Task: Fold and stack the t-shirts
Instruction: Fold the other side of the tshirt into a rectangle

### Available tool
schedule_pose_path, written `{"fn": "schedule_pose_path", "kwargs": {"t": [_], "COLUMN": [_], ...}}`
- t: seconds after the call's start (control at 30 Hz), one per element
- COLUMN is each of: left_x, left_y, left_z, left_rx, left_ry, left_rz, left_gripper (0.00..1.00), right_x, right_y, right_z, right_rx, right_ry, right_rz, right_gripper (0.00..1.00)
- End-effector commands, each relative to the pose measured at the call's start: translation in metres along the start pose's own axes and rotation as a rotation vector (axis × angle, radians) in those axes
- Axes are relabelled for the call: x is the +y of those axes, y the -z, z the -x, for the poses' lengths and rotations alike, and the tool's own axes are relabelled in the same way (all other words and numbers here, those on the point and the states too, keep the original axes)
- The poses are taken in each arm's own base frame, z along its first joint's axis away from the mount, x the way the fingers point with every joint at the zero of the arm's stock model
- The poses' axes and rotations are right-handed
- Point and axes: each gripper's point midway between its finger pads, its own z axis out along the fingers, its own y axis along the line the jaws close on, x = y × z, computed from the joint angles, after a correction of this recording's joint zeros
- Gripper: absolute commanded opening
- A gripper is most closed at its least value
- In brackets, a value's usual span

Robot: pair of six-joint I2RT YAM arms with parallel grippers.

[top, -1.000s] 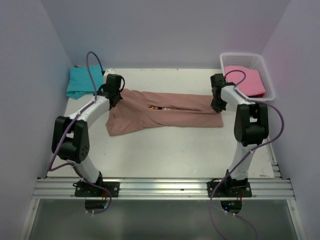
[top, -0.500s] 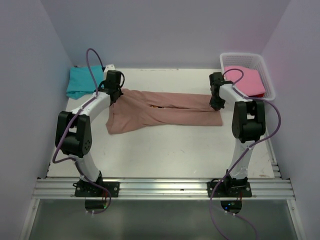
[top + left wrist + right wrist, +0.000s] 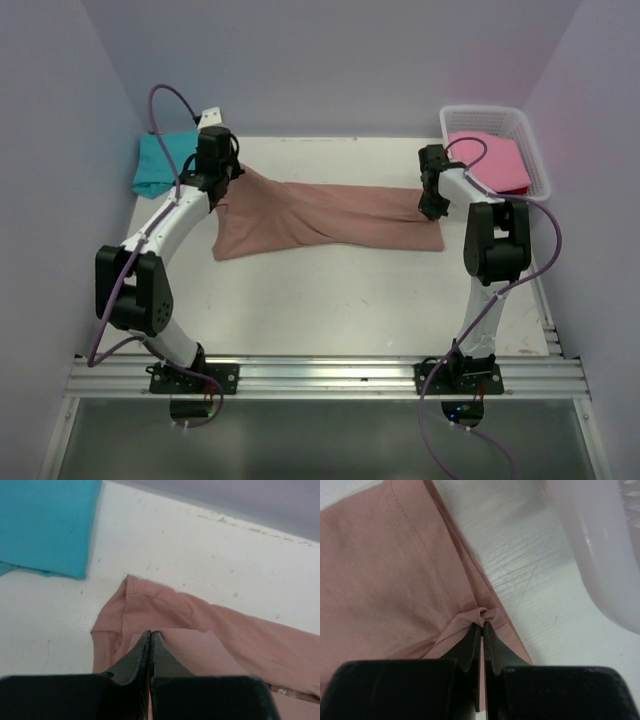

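A folded teal cotton t-shirt lies at the far-left corner of the white table. Just right of it, the left gripper is clenched on a raised fold of the dusty salmon-brown t-shirt, which stretches in a long band across the table's far half. The right gripper pinches the shirt's bunched right edge. A bright pink t-shirt lies in the far-right white plastic basket.

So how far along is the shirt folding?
Done: the teal shirt looks folded at the far left corner. In hand: the left hand and right hand both pinch the brown shirt. Left: finishing it, the pink shirt in the basket, then stacking.
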Motion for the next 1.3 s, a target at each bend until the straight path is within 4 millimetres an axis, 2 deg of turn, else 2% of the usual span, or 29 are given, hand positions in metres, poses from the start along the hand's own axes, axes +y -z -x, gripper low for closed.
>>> {"fn": "schedule_pose_path", "kwargs": {"t": [0.0, 0.07, 0.17, 0.2, 0.3, 0.33, 0.4, 0.5, 0.6, 0.7, 0.97, 1.17, 1.27], "left_x": [-0.021, -0.013, 0.007, 0.013, 0.027, 0.035, 0.041, 0.045, 0.048, 0.047, 0.044, 0.037, 0.036], "left_y": [0.047, 0.045, 0.012, -0.017, -0.049, -0.065, -0.079, -0.085, -0.084, -0.077, -0.07, -0.058, -0.058], "left_z": [0.085, 0.078, 0.039, 0.003, -0.051, -0.082, -0.122, -0.154, -0.16, -0.149, -0.138, -0.108, -0.102], "left_rx": [-0.244, -0.264, -0.121, -0.013, 0.18, 0.258, 0.359, 0.473, 0.488, 0.444, 0.406, 0.323, 0.311], "left_ry": [0.076, 0.059, -0.017, -0.058, -0.098, -0.111, -0.126, -0.138, -0.134, -0.116, -0.083, -0.055, -0.06], "left_rz": [-0.142, -0.121, 0.009, 0.05, 0.098, 0.113, 0.126, 0.137, 0.146, 0.137, 0.131, 0.102, 0.095], "left_gripper": [0.0, 0.0, 0.0, 0.0, 0.0, 0.0, 0.0, 0.0, 0.0, 0.0, 0.0, 0.0, 0.0], "right_x": [0.002, 0.004, 0.005, 0.006, 0.006, 0.006, 0.006, 0.006, 0.007, 0.008, 0.009, 0.011, 0.014], "right_y": [-0.006, -0.007, -0.008, -0.008, -0.008, -0.007, -0.007, -0.007, -0.006, -0.008, -0.011, -0.01, -0.011], "right_z": [0.002, 0.002, 0.0, -0.001, -0.001, -0.003, -0.003, -0.004, -0.003, -0.004, -0.007, -0.007, -0.006], "right_rx": [-0.011, -0.008, 0.001, 0.002, 0.005, 0.008, 0.007, 0.01, 0.008, 0.011, 0.02, 0.019, 0.02], "right_ry": [-0.002, -0.002, -0.005, -0.004, -0.003, -0.003, 0.001, 0.003, 0.005, 0.006, 0.003, 0.004, 0.007], "right_rz": [0.01, 0.016, 0.022, 0.026, 0.03, 0.032, 0.035, 0.037, 0.04, 0.042, 0.049, 0.058, 0.07], "right_gripper": [0.0, 0.0, 0.0, 0.0, 0.0, 0.0, 0.0, 0.0, 0.0, 0.0, 0.0, 0.0, 0.0]}}
